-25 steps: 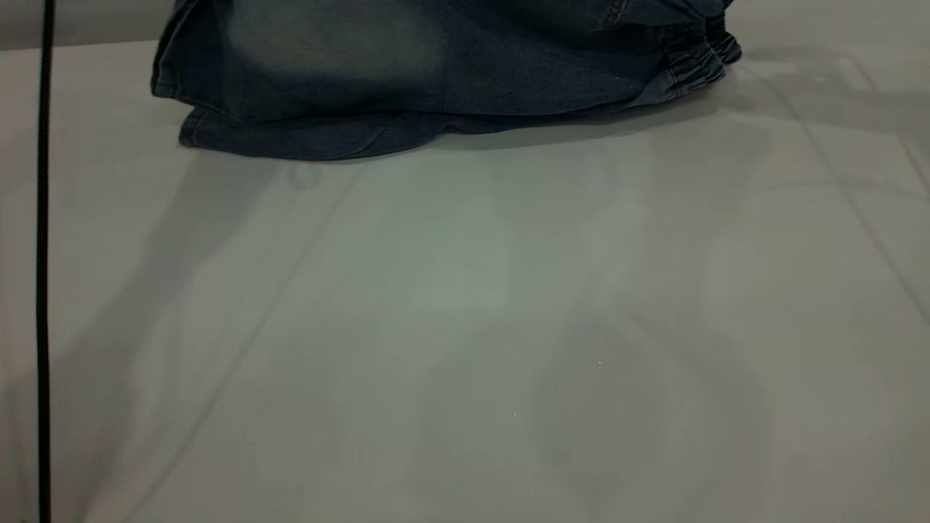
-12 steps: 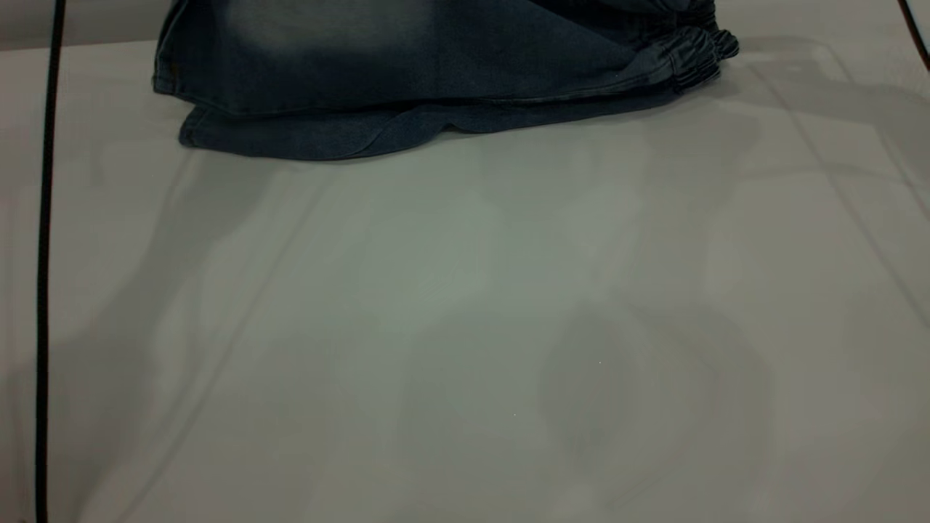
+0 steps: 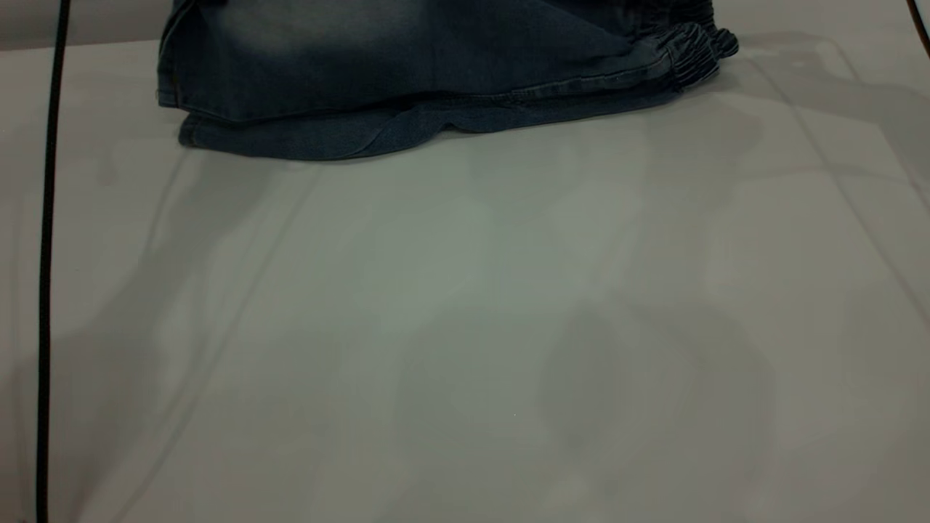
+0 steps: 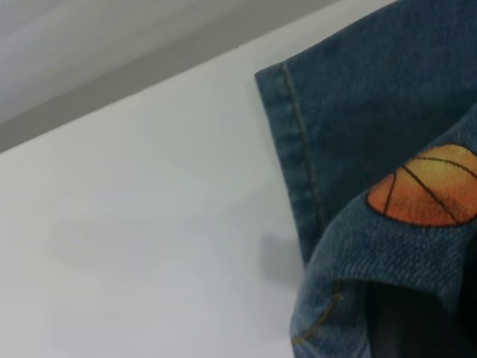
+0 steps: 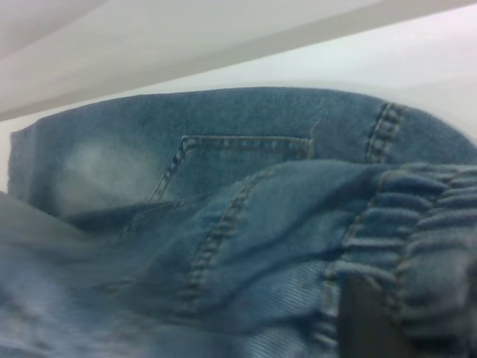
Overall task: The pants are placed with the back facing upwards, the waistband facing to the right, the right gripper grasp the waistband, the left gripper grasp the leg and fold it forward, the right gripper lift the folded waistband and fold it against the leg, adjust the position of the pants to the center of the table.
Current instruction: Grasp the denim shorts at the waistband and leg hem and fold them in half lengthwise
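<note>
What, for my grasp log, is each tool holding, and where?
Apparently, left tool: the leg, at its hem by the basketball print. Right tool: letting go of the waistband.

I can't see either arm in the exterior view, so I can't give their pose. In my right wrist view a dark finger [image 5: 365, 317] shows at the lower right of the frame; in my left wrist view a dark shape sits at the bottom right edge.
</note>
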Controlling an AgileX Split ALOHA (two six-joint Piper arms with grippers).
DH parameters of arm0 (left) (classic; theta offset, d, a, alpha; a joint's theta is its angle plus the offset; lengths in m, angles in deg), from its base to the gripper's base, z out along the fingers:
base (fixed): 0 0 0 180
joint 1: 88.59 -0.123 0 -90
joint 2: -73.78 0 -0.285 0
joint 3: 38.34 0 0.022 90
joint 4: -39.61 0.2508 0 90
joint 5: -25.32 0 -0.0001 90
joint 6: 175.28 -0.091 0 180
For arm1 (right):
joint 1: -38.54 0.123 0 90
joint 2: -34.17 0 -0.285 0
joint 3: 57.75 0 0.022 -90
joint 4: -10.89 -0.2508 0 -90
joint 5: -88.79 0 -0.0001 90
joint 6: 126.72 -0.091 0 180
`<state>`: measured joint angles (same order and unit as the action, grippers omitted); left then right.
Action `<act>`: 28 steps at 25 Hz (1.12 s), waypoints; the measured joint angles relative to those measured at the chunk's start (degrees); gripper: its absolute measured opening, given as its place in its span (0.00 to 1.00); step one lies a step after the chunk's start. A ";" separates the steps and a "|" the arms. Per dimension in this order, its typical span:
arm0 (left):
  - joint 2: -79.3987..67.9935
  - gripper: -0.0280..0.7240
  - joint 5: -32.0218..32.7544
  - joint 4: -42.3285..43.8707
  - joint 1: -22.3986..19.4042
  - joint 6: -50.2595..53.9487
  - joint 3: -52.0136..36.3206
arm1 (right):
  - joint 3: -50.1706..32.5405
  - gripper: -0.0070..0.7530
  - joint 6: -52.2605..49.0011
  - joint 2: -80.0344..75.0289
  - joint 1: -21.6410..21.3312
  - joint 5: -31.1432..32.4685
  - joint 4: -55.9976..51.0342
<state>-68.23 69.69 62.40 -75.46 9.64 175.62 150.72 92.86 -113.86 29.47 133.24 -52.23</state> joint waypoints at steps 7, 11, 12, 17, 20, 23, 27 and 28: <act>0.00 0.14 -0.56 3.55 0.00 0.00 0.00 | 0.00 0.71 0.00 0.00 -0.06 -3.05 -0.07; 0.00 0.14 -2.55 4.74 0.00 0.00 0.00 | 0.00 0.77 0.00 0.00 -0.06 -3.58 -0.20; -0.06 0.14 -3.26 4.74 0.00 0.00 0.00 | 0.00 0.77 0.00 0.00 -0.06 -3.52 -0.20; -1.62 0.14 -4.58 6.81 0.06 -0.67 -0.07 | 0.04 0.78 0.00 0.00 -0.06 -3.21 -0.15; -1.88 0.15 -4.58 7.58 0.06 -2.24 -0.12 | 0.04 0.78 0.00 0.00 -0.06 -2.77 -0.01; -1.88 0.22 -6.00 7.58 0.06 -3.00 -0.12 | 0.04 0.78 0.00 0.00 -0.06 -2.79 -0.01; -1.88 0.42 -7.54 7.83 0.06 -3.00 -0.12 | 0.04 0.78 -0.21 0.53 -0.15 -2.79 0.18; -1.88 0.48 -7.90 8.11 0.06 -3.00 -0.12 | 0.04 0.78 -0.40 0.66 -0.15 -2.79 0.18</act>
<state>-70.11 61.79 70.51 -75.39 6.64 175.50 150.76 92.46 -113.20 29.32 130.45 -52.05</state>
